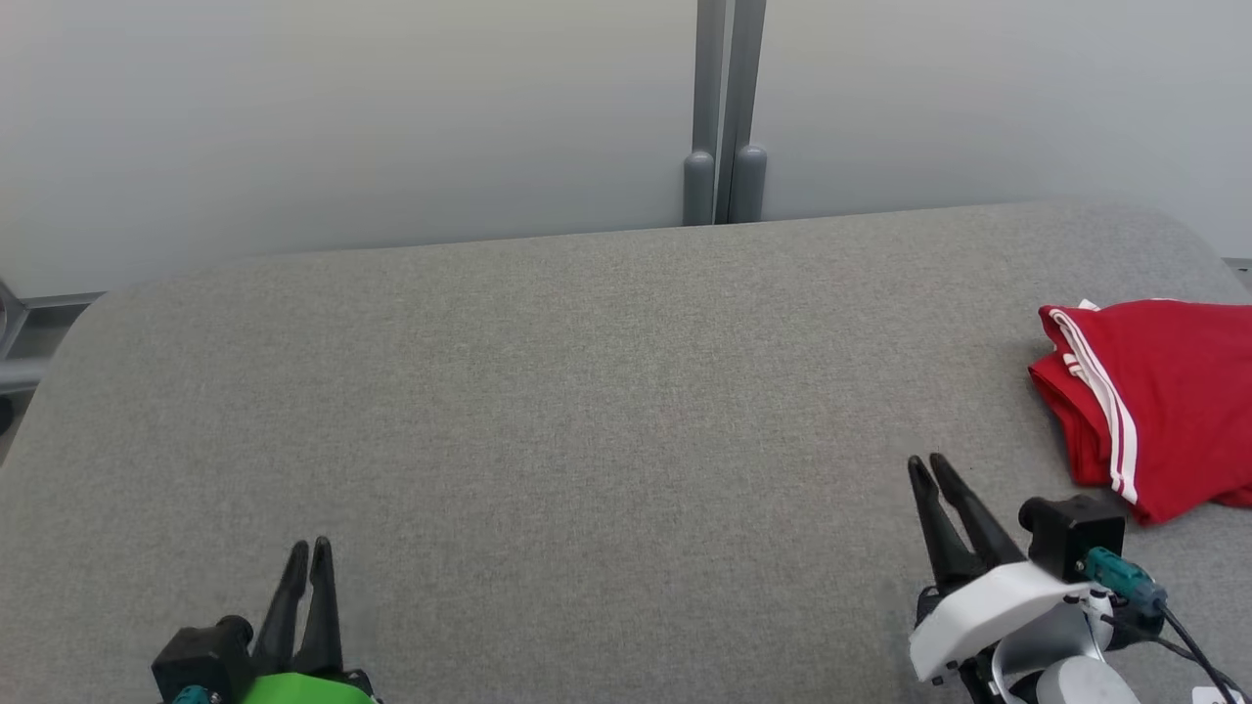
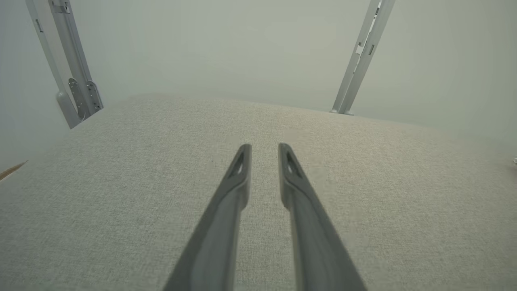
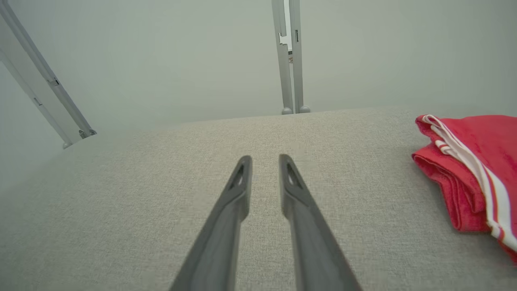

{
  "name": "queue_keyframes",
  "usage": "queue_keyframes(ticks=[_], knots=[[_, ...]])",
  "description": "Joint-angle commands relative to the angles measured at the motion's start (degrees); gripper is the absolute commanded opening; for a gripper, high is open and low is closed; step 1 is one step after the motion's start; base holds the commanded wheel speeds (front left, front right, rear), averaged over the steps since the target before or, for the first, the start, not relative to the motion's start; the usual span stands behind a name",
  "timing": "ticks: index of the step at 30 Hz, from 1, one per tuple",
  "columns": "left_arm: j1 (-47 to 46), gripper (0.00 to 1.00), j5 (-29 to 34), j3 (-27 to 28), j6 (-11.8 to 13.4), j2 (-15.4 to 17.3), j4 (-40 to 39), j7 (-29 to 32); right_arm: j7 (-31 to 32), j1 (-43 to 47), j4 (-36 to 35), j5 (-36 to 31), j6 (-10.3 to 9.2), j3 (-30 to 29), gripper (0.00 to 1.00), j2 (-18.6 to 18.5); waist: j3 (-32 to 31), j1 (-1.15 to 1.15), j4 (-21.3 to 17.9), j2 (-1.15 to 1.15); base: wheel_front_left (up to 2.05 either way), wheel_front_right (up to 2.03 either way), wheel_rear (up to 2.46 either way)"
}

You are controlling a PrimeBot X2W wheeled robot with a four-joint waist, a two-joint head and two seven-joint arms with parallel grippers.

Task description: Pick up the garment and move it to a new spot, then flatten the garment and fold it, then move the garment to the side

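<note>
A wide table (image 1: 587, 391) covered in grey woven cloth lay before the robot, its far corners rounded. Behind it rose a plain pale wall (image 1: 342, 117), split by a pair of grey upright posts (image 1: 724, 117) whose feet met the table's far edge near the middle. A bit of grey metal rail (image 1: 29, 332) showed past the table's left end.

The garment (image 1: 1164, 401), red with white stripes, lay folded in a thick bundle at the right end of the table, running out past the right edge of the head view. The right gripper (image 1: 934, 464) was over the cloth near it, to its left and nearer the robot, not touching it; its jaws stood a little apart with nothing between them. The left gripper (image 1: 309, 546) was low at the table's near left, well apart from the garment, its jaws also narrowly parted, with only bare grey cloth showing through the gap
</note>
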Motion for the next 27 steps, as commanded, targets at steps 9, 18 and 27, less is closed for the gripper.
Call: queue_keyframes(ticks=[9,18,27], knots=[[-0.6,0.00,-6.0,1.3,-1.5,-1.9,1.6,1.5,1.4,0.5,1.7,7.6,0.00,-1.2,0.00,-0.1,0.2,0.00,0.0,0.00,0.00,0.00,0.00],[-2.0,0.00,-13.0,3.5,-3.5,-3.3,2.5,3.4,3.0,-0.3,2.3,16.9,-0.01,-2.8,0.00,-0.3,0.4,0.00,0.0,0.00,0.00,0.00,0.00],[-3.2,0.00,-18.6,5.3,-5.0,-4.5,3.0,5.0,4.4,-0.9,2.8,24.3,-0.01,-4.2,0.00,-0.4,0.5,0.00,0.1,0.00,0.00,0.00,0.00]])
